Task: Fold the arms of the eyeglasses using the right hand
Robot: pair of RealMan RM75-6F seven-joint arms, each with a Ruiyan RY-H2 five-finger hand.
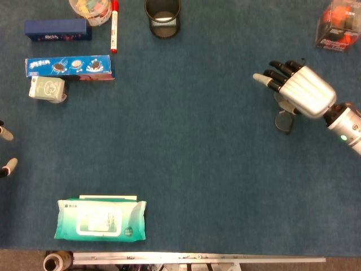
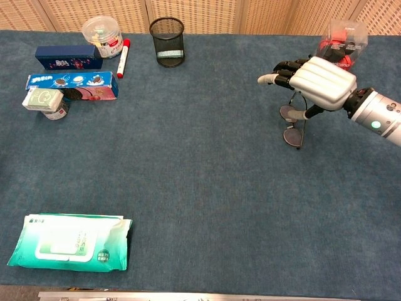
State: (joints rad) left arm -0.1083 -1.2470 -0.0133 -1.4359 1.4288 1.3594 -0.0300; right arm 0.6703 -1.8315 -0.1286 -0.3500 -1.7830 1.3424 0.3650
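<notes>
Nearest, at the front left: a soft, flat pack of wet wipes [image 2: 69, 243], green and white, glossy film with a label flap. Beneath everything, a table [image 2: 200, 188] covered in dark blue, felt-like cloth, faintly fuzzy. At the left edge of the head view, only the pale fingertips of the left hand [image 1: 5, 149], spread or closed impossible to tell. Farther back on the right: the right hand [image 2: 310, 80], ribbed silver shell and black fingers, palm down, fingers stretched apart and gripping nothing, hovering over the eyeglasses [image 2: 292, 125], thin dark wire frame with round lenses, resting on the cloth partly under the palm. Far left: a small pale carton [image 2: 42, 101], a long blue cookie box [image 2: 72, 84], a dark blue box [image 2: 66, 56], a red marker [image 2: 122, 57], a clear round tub [image 2: 101, 34]. At the back: a black mesh cup [image 2: 167, 40], a clear container with red contents [image 2: 343, 39], then a woven tan wall panel [image 2: 207, 9].
</notes>
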